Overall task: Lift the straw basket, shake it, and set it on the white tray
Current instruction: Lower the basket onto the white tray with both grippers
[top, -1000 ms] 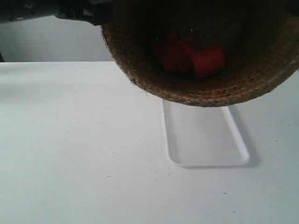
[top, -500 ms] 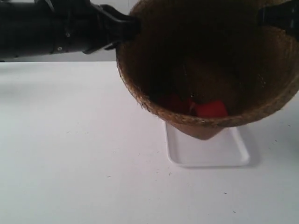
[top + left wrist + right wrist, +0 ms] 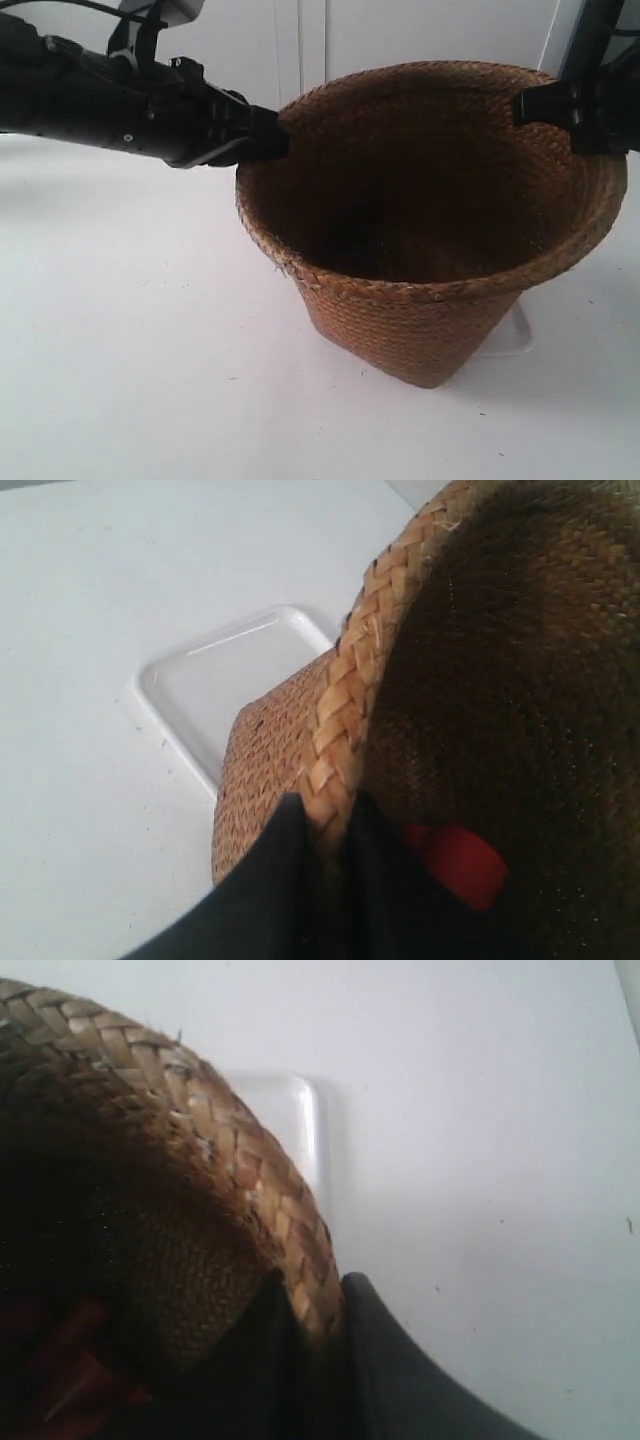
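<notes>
The straw basket (image 3: 420, 320) stands upright in the exterior view, its base over the white tray (image 3: 522, 335), of which only a corner shows. My left gripper (image 3: 325, 815) is shut on the braided rim, one finger outside and one inside; in the exterior view it is the arm at the left (image 3: 262, 140). My right gripper (image 3: 315, 1295) is shut on the opposite rim (image 3: 540, 103). The white tray (image 3: 225, 680) lies under the basket's base, and one corner of the tray (image 3: 290, 1115) peeks past the rim. A red object (image 3: 460, 865) lies inside the basket.
A white tabletop (image 3: 130, 350) spreads all round the basket. A pale wall or cabinet (image 3: 330, 35) stands behind. Both black arms reach in from the two sides at rim height.
The basket has come down from near the camera and turned upright. It now hides nearly all of the tray, and the red object no longer shows in the exterior view.
</notes>
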`<state>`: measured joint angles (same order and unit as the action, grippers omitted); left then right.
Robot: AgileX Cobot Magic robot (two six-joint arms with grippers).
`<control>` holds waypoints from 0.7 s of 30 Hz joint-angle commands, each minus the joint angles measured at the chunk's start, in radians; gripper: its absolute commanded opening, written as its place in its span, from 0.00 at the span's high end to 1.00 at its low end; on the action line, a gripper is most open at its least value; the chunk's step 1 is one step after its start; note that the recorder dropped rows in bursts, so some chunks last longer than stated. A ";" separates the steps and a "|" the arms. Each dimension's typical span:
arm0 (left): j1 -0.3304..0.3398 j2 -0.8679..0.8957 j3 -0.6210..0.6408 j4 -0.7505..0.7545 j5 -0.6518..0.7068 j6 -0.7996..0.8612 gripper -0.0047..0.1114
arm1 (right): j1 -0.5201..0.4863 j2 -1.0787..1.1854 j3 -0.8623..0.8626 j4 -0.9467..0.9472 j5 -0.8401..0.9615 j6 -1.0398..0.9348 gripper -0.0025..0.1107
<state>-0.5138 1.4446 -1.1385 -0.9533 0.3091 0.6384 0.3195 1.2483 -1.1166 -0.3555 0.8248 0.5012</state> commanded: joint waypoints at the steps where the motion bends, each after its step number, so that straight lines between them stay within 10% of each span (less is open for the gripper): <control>1: 0.013 0.012 -0.089 0.035 0.051 -0.021 0.96 | -0.043 -0.002 -0.018 -0.212 0.011 0.076 0.98; 21: 0.013 0.254 -0.295 0.060 0.115 -0.082 0.96 | -0.233 0.142 -0.049 -0.107 -0.048 -0.008 0.98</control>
<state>-0.5138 1.6849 -1.4166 -0.9324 0.4273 0.5611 0.1354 1.3683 -1.1561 -0.3484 0.7527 0.4749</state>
